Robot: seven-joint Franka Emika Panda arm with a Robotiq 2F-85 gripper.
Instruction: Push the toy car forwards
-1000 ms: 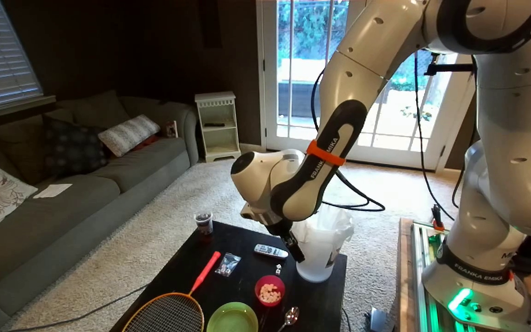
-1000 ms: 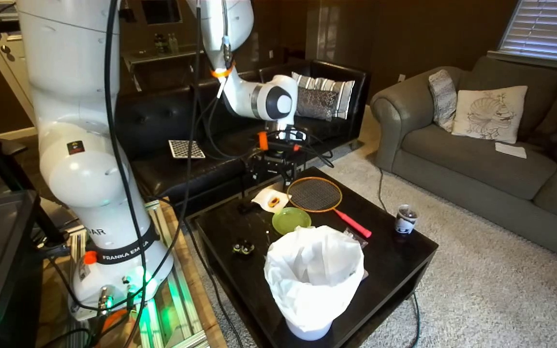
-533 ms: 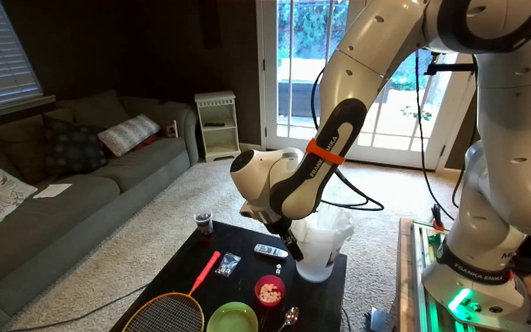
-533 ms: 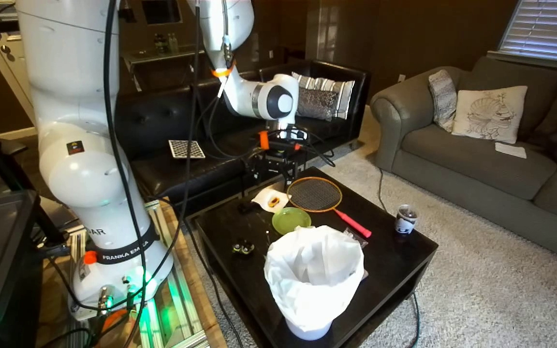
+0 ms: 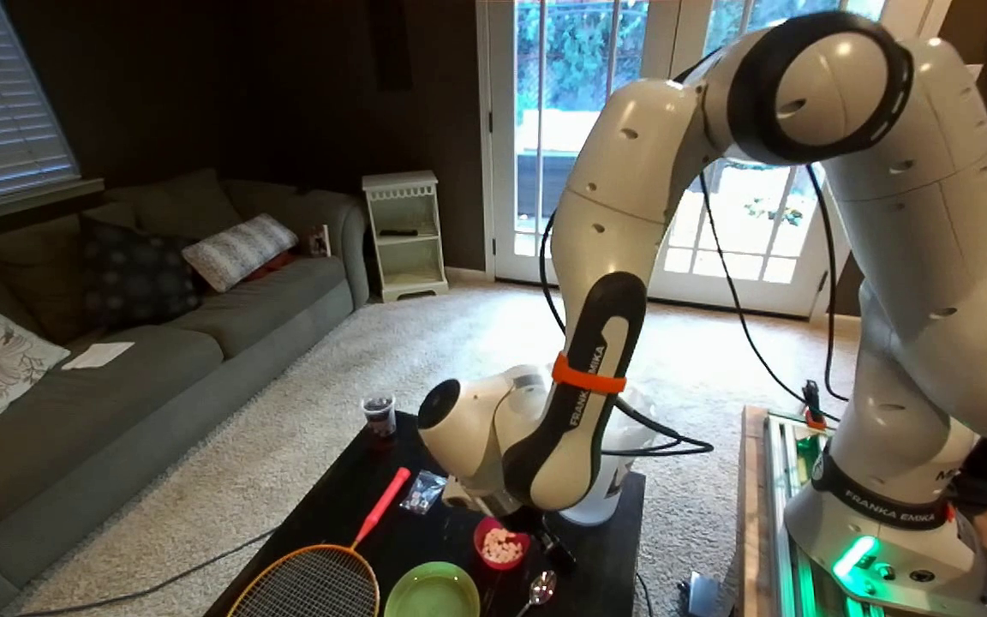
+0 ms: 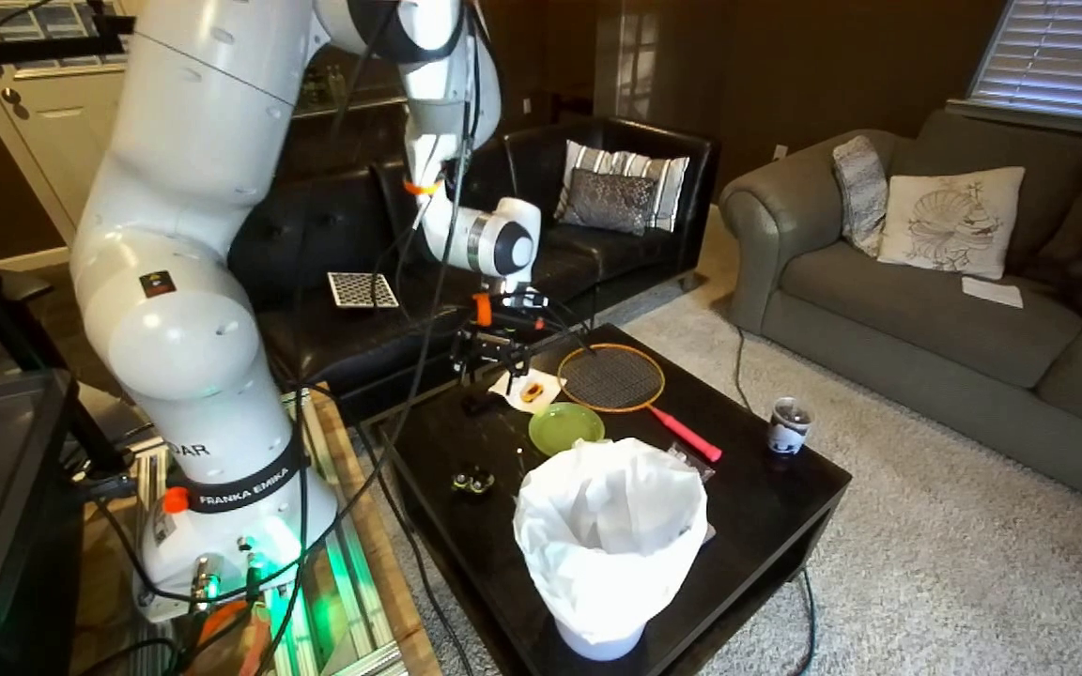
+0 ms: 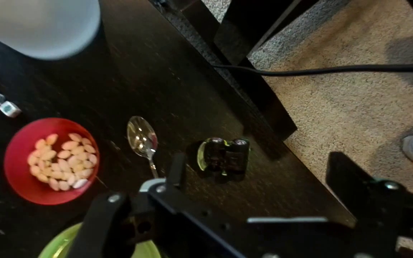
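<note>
Toy car (image 7: pixel 228 157) black and, seemingly, yellow-green; claw (image 7: pixel 260 166) black; bowl (image 7: pixel 17 163) red; plate (image 6: pixel 564 427) green; pillow (image 6: pixel 671 190) striped.

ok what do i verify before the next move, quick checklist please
1. Small black and yellow-green toy car in sight: ok, shown in the wrist view.
2. Black two-fingered gripper shut, if a closed push is wanted: not ok, it is open.
3. Gripper off the car: ok, no contact shows.
4. Shiny metal spoon apart from the car: ok, a gap shows.
5. Car's front end identified: cannot tell.
6. Room ahead on the dark flat-topped table: cannot tell, since "forwards" is unsettled.
</note>
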